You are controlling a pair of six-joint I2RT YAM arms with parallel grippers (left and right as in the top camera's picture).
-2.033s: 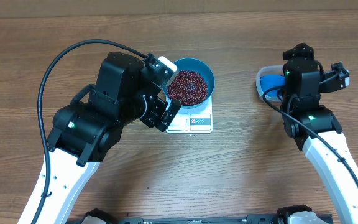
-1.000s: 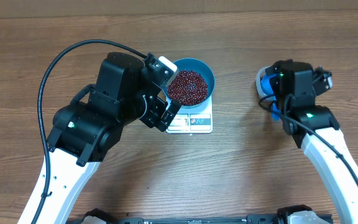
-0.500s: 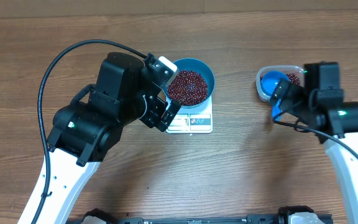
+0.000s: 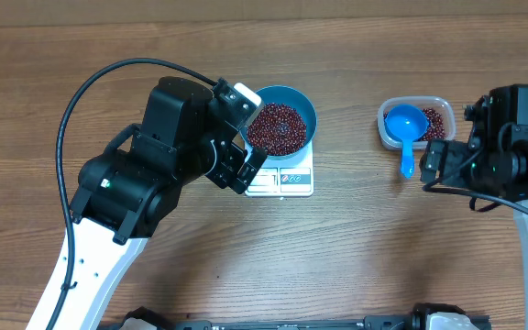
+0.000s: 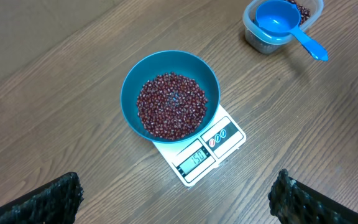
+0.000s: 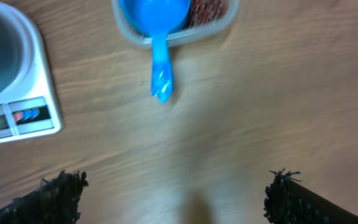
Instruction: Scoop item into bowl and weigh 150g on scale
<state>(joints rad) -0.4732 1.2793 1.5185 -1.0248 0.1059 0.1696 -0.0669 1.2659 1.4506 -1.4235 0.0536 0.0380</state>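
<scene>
Beans (image 4: 276, 126), small and dark red-brown, fill the bottom of a deep blue bowl (image 4: 306, 108) that sits on a white square scale (image 4: 282, 181) on a wooden table (image 4: 337, 257). Well to the right, a blue scoop (image 4: 404, 128) rests in a clear plastic tub (image 4: 438, 108), its handle poking over the rim. The left gripper (image 5: 179, 196) hovers high above the table, fingers spread wide and empty. The right gripper (image 6: 173, 199) hangs near the scoop handle, fingers likewise apart, holding nothing.
</scene>
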